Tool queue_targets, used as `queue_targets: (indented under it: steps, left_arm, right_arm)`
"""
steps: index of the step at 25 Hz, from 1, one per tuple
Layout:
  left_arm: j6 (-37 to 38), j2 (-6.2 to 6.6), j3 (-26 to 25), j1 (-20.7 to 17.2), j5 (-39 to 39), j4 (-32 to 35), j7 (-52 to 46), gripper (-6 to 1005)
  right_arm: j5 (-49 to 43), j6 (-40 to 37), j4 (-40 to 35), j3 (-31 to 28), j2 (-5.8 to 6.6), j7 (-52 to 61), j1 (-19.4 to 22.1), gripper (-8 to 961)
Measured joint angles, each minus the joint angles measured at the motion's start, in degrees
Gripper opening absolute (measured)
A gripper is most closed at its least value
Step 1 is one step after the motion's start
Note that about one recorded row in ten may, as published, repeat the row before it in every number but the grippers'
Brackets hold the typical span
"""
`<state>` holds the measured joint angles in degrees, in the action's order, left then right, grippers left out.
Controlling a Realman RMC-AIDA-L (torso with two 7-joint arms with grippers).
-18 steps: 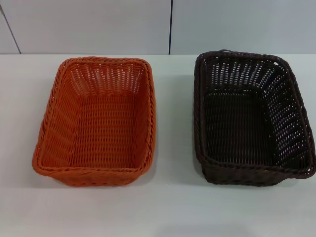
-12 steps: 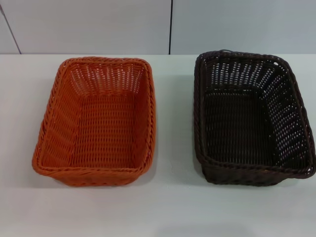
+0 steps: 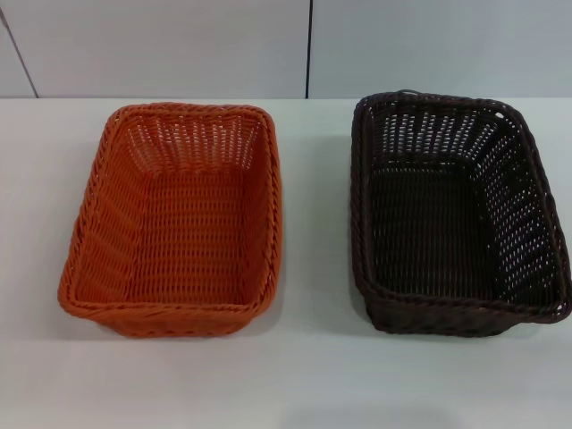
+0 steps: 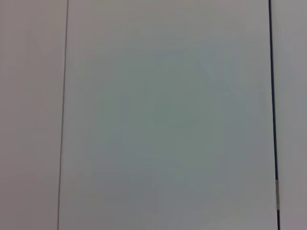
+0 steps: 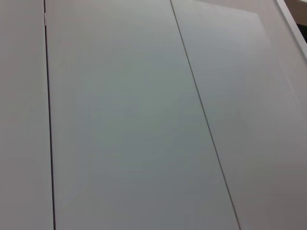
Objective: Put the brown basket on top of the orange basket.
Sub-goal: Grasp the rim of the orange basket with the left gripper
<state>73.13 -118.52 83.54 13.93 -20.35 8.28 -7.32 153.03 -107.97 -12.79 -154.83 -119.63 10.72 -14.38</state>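
orange basket (image 3: 174, 223) table's (image 3: 313, 375) left half | brown basket (image 3: 456, 219) right half, apart | both unmoved | grippers unseen, grip unknowable

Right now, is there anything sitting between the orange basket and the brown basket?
No. In the head view, only a bare strip of white table separates the orange basket from the brown basket. They don't touch.
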Motion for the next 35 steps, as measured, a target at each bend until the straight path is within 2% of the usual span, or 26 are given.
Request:
queue_targets:
  steps: [4, 9, 13, 16, 17, 20, 21, 25, 28, 31, 32, 33, 34, 35]
  left_arm:
    - [2.0, 0.05, 1.1, -0.3, 0.3, 0.2, 0.9, 866]
    - [1.3, 0.55, 5.9, 1.2, 2.7, 0.6, 3.2, 865]
    - [-4.4, 0.43, 7.3, 3.8, 5.8, 4.1, 11.8, 865]
    - [-18.1, 0.40, 8.0, 4.3, 6.8, 13.4, 12.8, 864]
    - [-18.1, 0.40, 8.0, 4.3, 6.8, 13.4, 12.8, 864]
    - [-39.0, 0.54, 8.9, 1.5, 7.8, 32.8, 12.0, 864]
    - [-39.0, 0.54, 8.9, 1.5, 7.8, 32.8, 12.0, 864]
    - [-55.7, 0.73, 9.7, -1.7, 7.9, 48.7, 11.9, 864]
    - [-65.4, 1.13, 9.4, -2.3, 7.9, 55.7, 11.9, 864]
    - [-79.3, 2.11, 9.2, -1.9, 7.5, 62.7, 12.0, 863]
    - [-82.4, 2.23, 8.9, -1.5, 7.4, 63.8, 12.1, 863]
    - [-82.4, 2.23, 8.9, -1.5, 7.4, 63.8, 12.1, 863]
    - [-92.3, 2.11, 7.3, -0.2, 7.3, 67.4, 12.8, 863]
    - [-95.4, 2.04, 6.6, 0.3, 7.2, 68.4, 13.2, 863]
  right_arm:
    - [-0.1, 1.3, 0.0, 0.6, 0.16, -0.3, 0.1, 789]
    - [0.1, 3.6, 0.2, 0.4, 0.21, -0.2, 0.2, 788]
    - [0.1, 3.7, 0.2, 0.4, 0.19, -0.2, 0.8, 788]
    - [0.1, 4.2, 0.2, 0.7, 0.24, -0.2, 1.1, 788]
    - [0.0, 4.4, 0.2, 0.8, 0.29, -0.3, 1.4, 788]
    - [-0.1, 4.3, 0.3, 0.8, 0.30, -0.3, 1.8, 788]
    - [-0.1, 4.2, 0.3, 0.8, 0.30, -0.1, 2.0, 788]
    - [-0.1, 4.2, 0.5, 0.8, 0.29, 0.0, 2.3, 789]
    - [-0.1, 4.6, 0.5, 0.9, 0.28, 0.0, 2.2, 789]
    - [-0.1, 4.6, 0.2, 0.8, 0.21, 0.1, 2.0, 789]
    - [-0.1, 4.6, 0.2, 0.8, 0.21, 0.1, 2.0, 789]
    - [-0.2, 4.6, 0.0, 0.7, 0.18, 0.1, 1.9, 789]
    - [-0.2, 4.6, -0.1, 0.7, 0.19, 0.2, 1.8, 789]
    - [-0.2, 4.6, -0.2, 0.7, 0.18, 0.3, 1.6, 789]
